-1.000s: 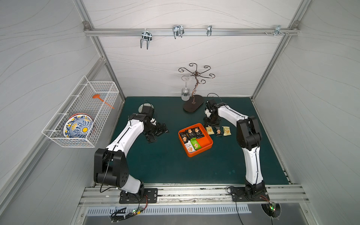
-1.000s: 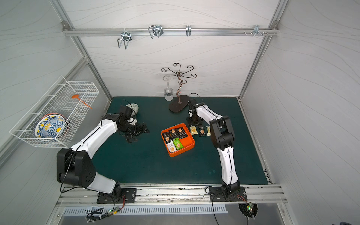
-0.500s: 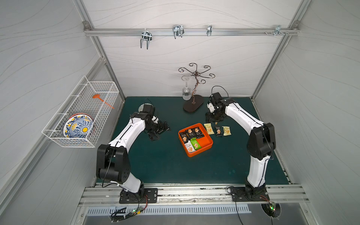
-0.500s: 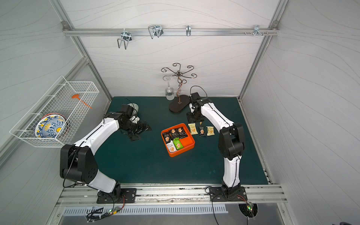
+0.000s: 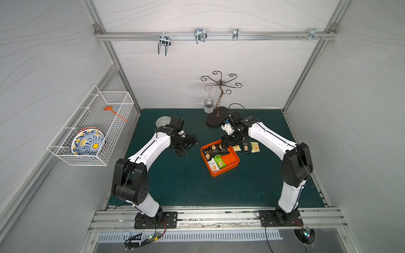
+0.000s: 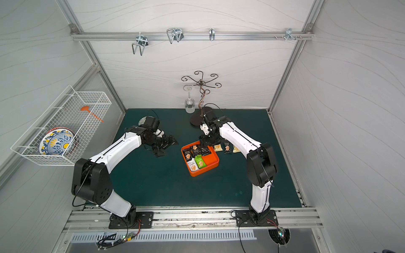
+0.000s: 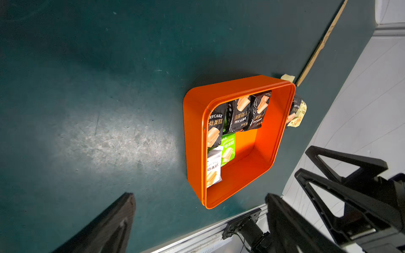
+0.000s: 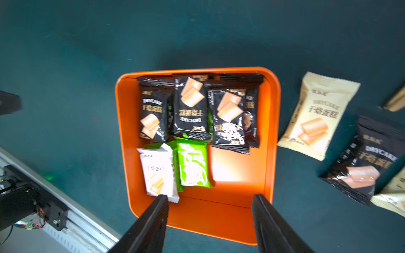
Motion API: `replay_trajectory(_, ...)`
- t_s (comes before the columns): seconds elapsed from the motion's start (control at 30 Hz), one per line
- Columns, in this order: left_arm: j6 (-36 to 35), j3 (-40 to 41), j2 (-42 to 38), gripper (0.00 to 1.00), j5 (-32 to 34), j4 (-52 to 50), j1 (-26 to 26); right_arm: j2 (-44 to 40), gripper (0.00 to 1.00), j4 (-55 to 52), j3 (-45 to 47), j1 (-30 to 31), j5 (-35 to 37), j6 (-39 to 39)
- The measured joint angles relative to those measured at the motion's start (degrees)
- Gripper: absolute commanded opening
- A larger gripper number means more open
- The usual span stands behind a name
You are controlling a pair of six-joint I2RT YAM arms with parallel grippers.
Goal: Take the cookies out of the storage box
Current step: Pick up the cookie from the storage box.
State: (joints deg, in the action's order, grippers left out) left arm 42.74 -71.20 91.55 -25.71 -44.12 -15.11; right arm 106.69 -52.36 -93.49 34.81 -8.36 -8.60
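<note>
The right gripper (image 5: 225, 143) has come back from the green mat (image 5: 186, 181) and now hangs over the far edge of the orange box (image 5: 231, 157). Its jaws have opened a bit more on the way. Three cookies (image 5: 246, 147) lie on the mat just beside the box: a pale yellow one (image 8: 317, 116), a black one (image 8: 368, 162) and another pale one. They are the same three as a second ago. So I think one drop is done and the arm is coming for the next pick. The job is not near done. The box sits in the middle of the mat with more cookies inside: a row of black packs (image 8: 190, 105) along one wall, then a green pack (image 8: 192, 166) and a white pack (image 8: 157, 170). The rest of the box floor is bare. In the right wrist view the jaws stand partly open with nothing between them, and they touch no pack yet. The left gripper (image 5: 187, 146) waits on the other side of the box, apart from it, wide open and empty.
</note>
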Motion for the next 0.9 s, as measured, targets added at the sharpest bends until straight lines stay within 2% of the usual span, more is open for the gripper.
replay_trajectory(0.47,0.61,0.33,0.02,0.97,1.64,0.70,-0.07,5.90,0.66,4.31,0.70,0.61,-0.20,0.07)
replay_trajectory(0.9,0.50,5.25,-0.83,0.97,1.62,1.70,-0.07,13.84,0.66,5.49,-2.21,1.18,5.38,0.50)
